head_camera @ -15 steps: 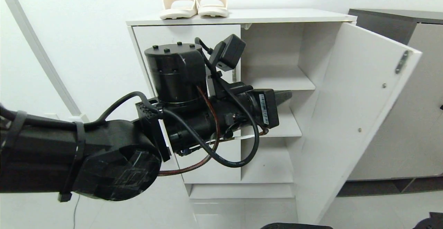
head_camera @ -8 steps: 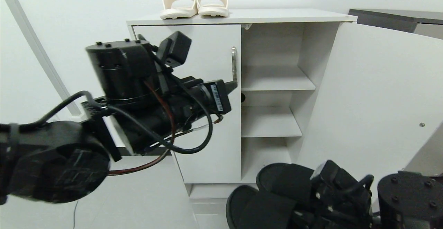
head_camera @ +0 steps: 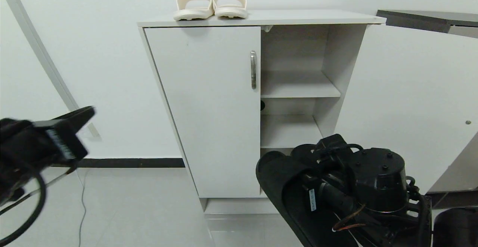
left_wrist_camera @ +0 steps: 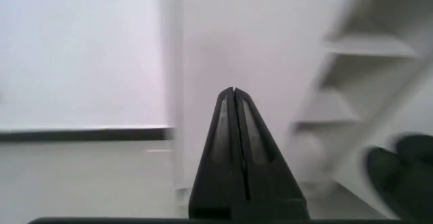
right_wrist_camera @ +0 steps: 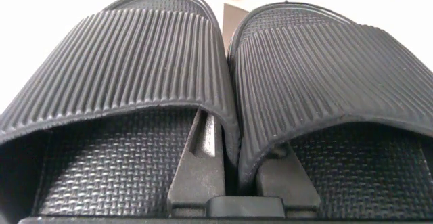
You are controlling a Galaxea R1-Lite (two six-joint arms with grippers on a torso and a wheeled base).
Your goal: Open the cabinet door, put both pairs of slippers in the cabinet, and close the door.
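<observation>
Two fingers of the left gripper [left_wrist_camera: 233, 95] are pressed together, left of the cabinet [head_camera: 203, 108]; cream slippers [head_camera: 211, 5] rest on its top. The right gripper [right_wrist_camera: 237, 163] is clamped on the black slippers [head_camera: 283, 179] at their adjoining inner edges, before the open shelves; the door [head_camera: 403, 101] stands wide.

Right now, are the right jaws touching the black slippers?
Touching: the right wrist view shows the jaws clamped on the inner edges of the black slippers.
</observation>
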